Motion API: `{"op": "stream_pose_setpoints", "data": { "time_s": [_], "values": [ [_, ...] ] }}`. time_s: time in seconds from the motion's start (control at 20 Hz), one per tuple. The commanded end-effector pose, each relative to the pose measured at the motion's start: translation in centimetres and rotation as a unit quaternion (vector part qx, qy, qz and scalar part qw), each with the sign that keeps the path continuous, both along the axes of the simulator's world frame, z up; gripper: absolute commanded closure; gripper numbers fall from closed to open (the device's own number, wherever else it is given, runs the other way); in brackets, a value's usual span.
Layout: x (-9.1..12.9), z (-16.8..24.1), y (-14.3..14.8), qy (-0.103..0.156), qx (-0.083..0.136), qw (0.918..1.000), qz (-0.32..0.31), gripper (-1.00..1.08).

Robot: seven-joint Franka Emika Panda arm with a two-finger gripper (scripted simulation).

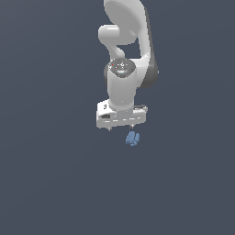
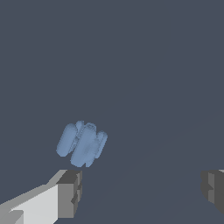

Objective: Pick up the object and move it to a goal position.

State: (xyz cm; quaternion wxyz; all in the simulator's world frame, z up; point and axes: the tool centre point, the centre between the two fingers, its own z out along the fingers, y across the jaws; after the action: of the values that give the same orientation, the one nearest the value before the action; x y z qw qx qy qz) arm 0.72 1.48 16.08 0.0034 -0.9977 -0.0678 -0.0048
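- My gripper hangs low over the flat grey surface with its two fingers spread wide apart and nothing between them.
- The object, a small lumpy light-blue blob, lies on that surface just beside my hand, toward the exterior view's right of the hand's middle.
- In the wrist view the object sits close to one fingertip and well apart from the other, so it is off-centre in the opening.
- I judge the step in hand to be lining up for the grasp, with the lift not yet begun.
- To do it well, I should shift sideways until the blob is midway between my fingers, then go straight down.
- Its shape is irregular, so I should close slowly across its narrower width, watching that it does not roll out.
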Motion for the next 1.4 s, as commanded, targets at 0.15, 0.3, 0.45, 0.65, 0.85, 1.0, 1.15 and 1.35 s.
{"op": "stream_pose_setpoints", "data": {
  "time_s": [0.15, 0.3, 0.45, 0.65, 0.85, 1.0, 1.15, 1.35],
  "values": [
    [-0.1, -0.8, 0.6, 0.001, -0.003, 0.9983, 0.058, -0.92],
    [-0.2, -1.3, 1.0, 0.002, -0.004, 0.995, 0.1, -0.92],
    [-0.3, -1.9, 1.5, 0.003, -0.006, 0.989, 0.147, -0.92],
    [-0.4, -2.7, 2.2, 0.003, -0.007, 0.9776, 0.21, -0.92],
    [-0.5, -3.5, 3.0, 0.004, -0.008, 0.9621, 0.273, -0.92],
    [-0.6, -4.0, 3.5, 0.004, -0.008, 0.9478, 0.319, -0.92],
    [-0.8, -4.6, 4.1, 0.004, -0.008, 0.9314, 0.364, -0.92],
    [-0.9, -5.3, 4.8, 0.004, -0.008, 0.9062, 0.423, -0.92]
  ]
}}
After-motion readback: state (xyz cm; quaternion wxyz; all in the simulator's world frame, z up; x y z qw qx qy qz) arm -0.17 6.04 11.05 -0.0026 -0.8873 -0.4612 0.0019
